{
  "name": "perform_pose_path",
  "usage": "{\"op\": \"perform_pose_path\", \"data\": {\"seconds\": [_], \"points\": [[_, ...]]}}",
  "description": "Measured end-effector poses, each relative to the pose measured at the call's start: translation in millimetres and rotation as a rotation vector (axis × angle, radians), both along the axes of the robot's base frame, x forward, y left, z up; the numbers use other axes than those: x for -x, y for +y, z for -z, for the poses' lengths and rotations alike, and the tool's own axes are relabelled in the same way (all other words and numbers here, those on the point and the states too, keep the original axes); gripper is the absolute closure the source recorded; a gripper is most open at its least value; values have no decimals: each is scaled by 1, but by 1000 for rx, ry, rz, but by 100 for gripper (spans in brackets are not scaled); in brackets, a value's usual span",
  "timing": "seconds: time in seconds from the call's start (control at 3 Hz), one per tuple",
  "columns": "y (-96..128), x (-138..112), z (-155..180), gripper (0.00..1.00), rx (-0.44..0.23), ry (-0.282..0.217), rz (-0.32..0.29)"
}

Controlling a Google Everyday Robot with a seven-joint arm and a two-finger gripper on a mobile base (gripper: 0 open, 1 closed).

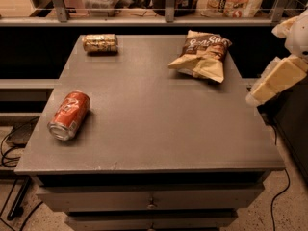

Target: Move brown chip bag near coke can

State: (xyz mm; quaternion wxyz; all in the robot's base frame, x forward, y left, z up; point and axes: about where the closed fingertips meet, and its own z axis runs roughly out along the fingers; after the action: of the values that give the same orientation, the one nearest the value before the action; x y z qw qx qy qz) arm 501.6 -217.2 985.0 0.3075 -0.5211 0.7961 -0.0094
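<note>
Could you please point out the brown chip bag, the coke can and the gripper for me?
brown chip bag [202,54], camera view, middle of its front.
coke can [71,113], camera view, middle of its red side.
gripper [260,91], camera view, its pale tip, right of the table [159,129].

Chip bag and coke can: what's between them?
Camera view: only bare tabletop between brown chip bag and coke can. The gripper hangs beyond the right edge.
</note>
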Motion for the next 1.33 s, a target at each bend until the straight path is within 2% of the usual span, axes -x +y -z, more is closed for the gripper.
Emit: {"op": "perform_pose_path", "data": {"seconds": [0.33,0.67,1.0,1.33], "points": [[2,-4,-2,0,-8,-14,2],[-2,-12,10,0,-75,34,52],[9,-39,26,0,-221,72,88],[29,-68,38,0,-293,64,109]]}}
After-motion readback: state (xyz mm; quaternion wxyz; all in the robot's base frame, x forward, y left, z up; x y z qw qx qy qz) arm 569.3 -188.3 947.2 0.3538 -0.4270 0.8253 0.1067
